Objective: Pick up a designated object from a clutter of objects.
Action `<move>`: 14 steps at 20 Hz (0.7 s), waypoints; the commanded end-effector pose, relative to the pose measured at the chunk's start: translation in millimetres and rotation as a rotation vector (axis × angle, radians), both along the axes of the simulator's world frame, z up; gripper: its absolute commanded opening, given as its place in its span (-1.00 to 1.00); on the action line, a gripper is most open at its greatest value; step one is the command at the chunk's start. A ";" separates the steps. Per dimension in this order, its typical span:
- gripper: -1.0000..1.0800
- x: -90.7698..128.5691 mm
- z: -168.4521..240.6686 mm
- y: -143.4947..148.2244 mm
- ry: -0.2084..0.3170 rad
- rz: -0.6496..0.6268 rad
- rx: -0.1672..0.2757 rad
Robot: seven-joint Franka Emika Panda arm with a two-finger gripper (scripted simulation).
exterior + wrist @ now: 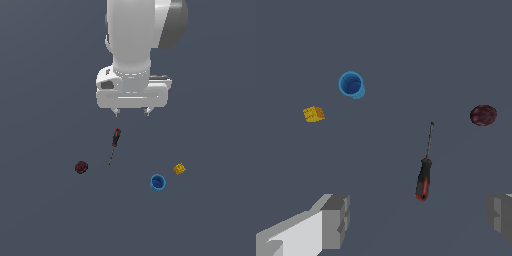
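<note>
The designated object, a small yellow-orange gridded block, lies on the grey floor toward the exterior view's right, close beside the blue cup. My gripper hangs well above the floor, open and empty, with its fingers spread wide. It is above and toward the exterior view's left of the block, nearer to the screwdriver.
The clutter of objects also holds a dark red lumpy ball toward the exterior view's left. The red-black handled screwdriver lies between the ball and the cup, just below the gripper.
</note>
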State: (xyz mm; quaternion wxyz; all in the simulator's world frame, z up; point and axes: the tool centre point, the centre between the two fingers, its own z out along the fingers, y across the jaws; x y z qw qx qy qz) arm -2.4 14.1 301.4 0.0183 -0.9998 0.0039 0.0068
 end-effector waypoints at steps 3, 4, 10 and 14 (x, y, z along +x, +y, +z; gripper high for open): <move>0.92 3.7 -3.8 3.8 0.000 0.006 -0.002; 0.92 5.4 -5.6 5.6 0.000 0.009 -0.004; 0.92 21.2 -23.7 23.8 -0.001 0.041 -0.016; 0.92 35.9 -43.6 43.8 -0.003 0.073 -0.027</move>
